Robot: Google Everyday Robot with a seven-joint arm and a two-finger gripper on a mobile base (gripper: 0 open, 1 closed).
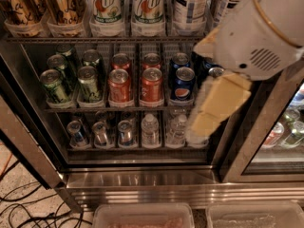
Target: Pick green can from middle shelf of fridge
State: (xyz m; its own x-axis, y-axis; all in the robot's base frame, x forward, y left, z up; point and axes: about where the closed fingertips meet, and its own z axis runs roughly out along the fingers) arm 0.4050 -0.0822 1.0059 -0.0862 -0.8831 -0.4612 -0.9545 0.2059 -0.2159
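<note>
Several green cans stand at the left of the middle shelf (118, 109) in the fridge (142, 184). The front two are the left green can (54, 86) and the one beside it (90, 83); more stand behind them. Red-orange cans (119, 85) fill the middle trays and dark blue cans (183, 83) the right ones. My arm's white body (266, 27) comes in from the upper right. My cream-coloured gripper (209, 113) hangs in front of the right end of the middle and lower shelves, well to the right of the green cans. It hides some blue cans.
The rack above holds tall bottles (105, 4). The rack below holds small cans (100, 133) and water bottles (150, 129). A second cooler's glass door (280, 137) is on the right. Cables (23, 208) lie on the floor at the left; plastic bins (142, 217) are at the bottom.
</note>
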